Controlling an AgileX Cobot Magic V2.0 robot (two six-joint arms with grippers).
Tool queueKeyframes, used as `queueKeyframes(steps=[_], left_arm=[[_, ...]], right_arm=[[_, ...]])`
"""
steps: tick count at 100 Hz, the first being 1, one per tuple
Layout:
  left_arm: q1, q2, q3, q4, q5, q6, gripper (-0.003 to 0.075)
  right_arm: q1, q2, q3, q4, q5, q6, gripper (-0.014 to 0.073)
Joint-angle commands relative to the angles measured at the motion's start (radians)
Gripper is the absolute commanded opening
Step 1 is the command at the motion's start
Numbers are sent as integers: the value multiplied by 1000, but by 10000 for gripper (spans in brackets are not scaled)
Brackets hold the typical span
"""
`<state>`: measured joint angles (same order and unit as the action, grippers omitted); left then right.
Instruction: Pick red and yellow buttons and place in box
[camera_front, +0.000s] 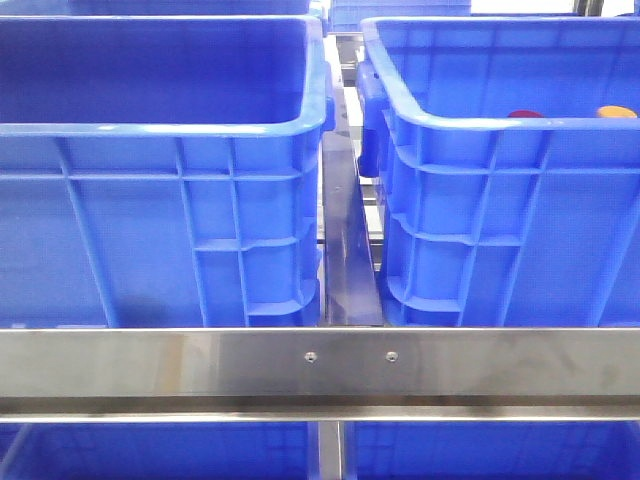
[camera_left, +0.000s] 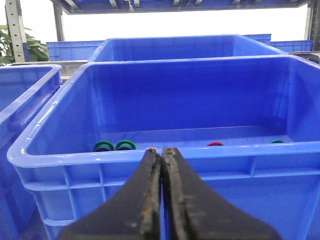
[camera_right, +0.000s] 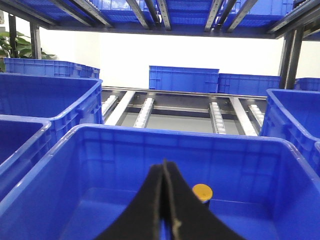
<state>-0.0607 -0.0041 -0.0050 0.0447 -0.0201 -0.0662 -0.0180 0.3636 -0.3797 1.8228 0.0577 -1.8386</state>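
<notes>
A: Starting at the left of the front view, what is in that big blue crate (camera_front: 160, 180)?

B: Its far wall and rim show, but the floor is hidden, so I cannot tell what it holds. A steel rail (camera_front: 320, 365) runs across in front of both crates, with a steel divider (camera_front: 350, 250) in the gap between them.

A: And the crate on the right (camera_front: 500, 200)?

B: 2 small round tops peek over its near rim: a dark red button (camera_front: 525, 114), and further right an orange-yellow button (camera_front: 616, 112), well apart from each other.

A: What does the left wrist camera show?

B: The left pincer (camera_left: 161, 150) is pressed together, holding nothing, just before the near rim of a blue crate (camera_left: 165, 90). On that crate's floor lie 2 green rings (camera_left: 115, 146) side by side, then a red button (camera_left: 215, 144), then another green piece (camera_left: 277, 141) near the far side wall.

A: And the right wrist?

B: The right pincer (camera_right: 165, 167) is also pressed together and empty, poised over a blue crate (camera_right: 125, 145). An orange-yellow button (camera_right: 202, 191) stands on that crate's floor, just beside the fingertips. Roller tracks (camera_right: 145, 110) and more blue crates lie beyond.
</notes>
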Motion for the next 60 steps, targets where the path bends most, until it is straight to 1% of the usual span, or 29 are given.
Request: queueKeyframes(steps=[1,8,15,20,24,27,29,32,34,36,39,41,43,46,48,50,53,55,57,60], left_arm=[[3,-35,49,-1,-85,-9,-19],[3,-35,49,-1,-85,-9,-19],[3,-35,49,-1,-85,-9,-19],[3,-35,49,-1,-85,-9,-19],[3,-35,49,-1,-85,-9,-19],[3,-35,49,-1,-85,-9,-19],[3,-35,49,-1,-85,-9,-19],[3,-35,49,-1,-85,-9,-19],[3,-35,49,-1,-85,-9,-19],[3,-35,49,-1,-85,-9,-19],[3,-35,49,-1,-85,-9,-19],[3,-35,49,-1,-85,-9,-19],[3,-35,49,-1,-85,-9,-19],[3,-35,49,-1,-85,-9,-19],[3,-35,49,-1,-85,-9,-19],[3,-35,49,-1,-85,-9,-19],[3,-35,49,-1,-85,-9,-19],[3,-35,49,-1,-85,-9,-19],[3,-35,49,-1,-85,-9,-19],[3,-35,49,-1,-85,-9,-19]], right_arm=[[-1,5,-25,95,13,1,-68],[-1,5,-25,95,5,1,-68],[-1,5,-25,45,26,24,-68],[-1,5,-25,-56,55,81,-68],[-1,5,-25,-139,79,160,-68],[-1,5,-26,-230,91,229,-68],[-1,5,-26,-268,98,288,-68],[-1,5,-26,-366,100,396,-68],[-1,5,-26,-426,100,443,-68],[-1,5,-26,-466,100,514,-68],[-1,5,-26,-571,98,633,-68],[-1,5,-26,-635,96,680,-68],[-1,5,-26,-680,96,749,-68],[-1,5,-26,-790,96,862,-68],[-1,5,-26,-854,96,906,-68],[-1,5,-26,-898,96,972,-68],[-1,5,-26,-1006,96,1079,-68],[-1,5,-26,-1072,96,1122,-68],[-1,4,-26,-1114,95,1186,-68],[-1,3,-26,-1217,94,1292,-68]])
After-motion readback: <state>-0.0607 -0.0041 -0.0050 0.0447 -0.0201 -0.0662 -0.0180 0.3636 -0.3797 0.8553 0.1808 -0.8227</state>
